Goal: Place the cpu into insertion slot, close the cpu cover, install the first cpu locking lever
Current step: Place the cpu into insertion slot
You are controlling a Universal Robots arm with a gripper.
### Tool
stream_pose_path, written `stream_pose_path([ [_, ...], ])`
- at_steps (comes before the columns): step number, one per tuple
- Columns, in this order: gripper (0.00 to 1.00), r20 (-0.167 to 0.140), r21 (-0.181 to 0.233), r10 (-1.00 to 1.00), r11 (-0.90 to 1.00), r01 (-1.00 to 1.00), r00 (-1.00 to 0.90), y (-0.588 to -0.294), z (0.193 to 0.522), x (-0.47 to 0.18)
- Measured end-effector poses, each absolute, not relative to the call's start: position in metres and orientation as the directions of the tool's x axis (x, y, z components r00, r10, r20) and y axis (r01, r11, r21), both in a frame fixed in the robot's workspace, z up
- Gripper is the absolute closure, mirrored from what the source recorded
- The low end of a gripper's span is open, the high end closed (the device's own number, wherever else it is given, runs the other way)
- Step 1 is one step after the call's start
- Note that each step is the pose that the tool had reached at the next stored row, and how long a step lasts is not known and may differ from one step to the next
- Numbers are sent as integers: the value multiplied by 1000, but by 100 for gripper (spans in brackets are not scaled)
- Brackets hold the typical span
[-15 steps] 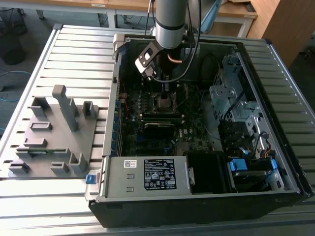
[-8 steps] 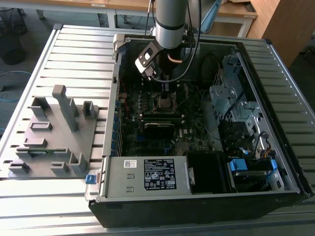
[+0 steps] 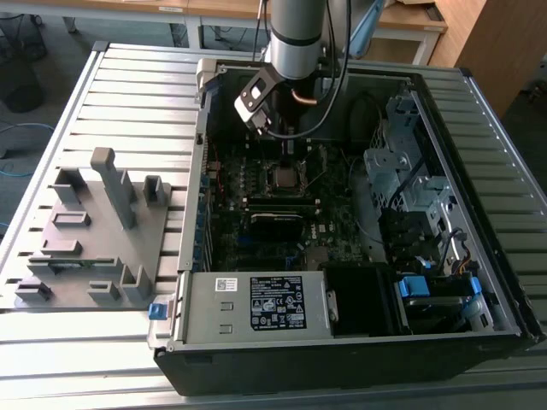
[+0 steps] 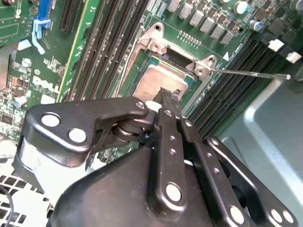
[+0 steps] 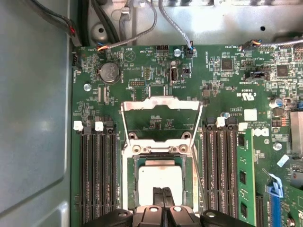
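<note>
- My end effector [image 5: 162, 198], two black fingers pressed together with nothing between them, hangs tip-down right over the socket. I cannot tell whether the tip touches the chip.
- The cpu [image 5: 161, 176], a small flat square chip with a dull silver-grey top, lies inside the insertion slot [image 5: 129, 182], the square socket with a silvery metal rim on the green board.
- Just beyond it, the cpu cover [image 5: 161, 102], a thin silvery frame plate with a square window, stands swung up on its hinge, leaving the socket open.
- In the second wrist view, a thin bright wire locking lever [image 4: 246, 73] sticks out from the socket's corner, unlatched.
- Long black memory slots [image 5: 97, 175] flank the socket on both sides.
- Farther out, the black computer case [image 3: 359, 359] rests on the grey slatted worktop [image 3: 137, 94], beside a grey moulded parts holder [image 3: 85, 248].
- Risks as I judge them:
  - If the chip sits slightly askew, pressing on it with closed fingertips could bend the socket's contacts.
  - A tip dragged across the chip's top could shift it out of its seat.
  - Pushing the cover from a poor angle could catch it on the raised lever or trap my fingers beneath it.
</note>
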State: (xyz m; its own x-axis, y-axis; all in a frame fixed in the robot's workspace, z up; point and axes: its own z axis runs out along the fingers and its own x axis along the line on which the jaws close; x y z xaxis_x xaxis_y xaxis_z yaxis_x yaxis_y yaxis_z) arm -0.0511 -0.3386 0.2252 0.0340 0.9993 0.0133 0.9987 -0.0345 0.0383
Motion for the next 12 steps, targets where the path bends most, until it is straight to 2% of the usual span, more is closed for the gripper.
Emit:
stream_pose_path([
  [12, 90, 13, 38, 999, -34, 999, 34, -339, 248, -51],
])
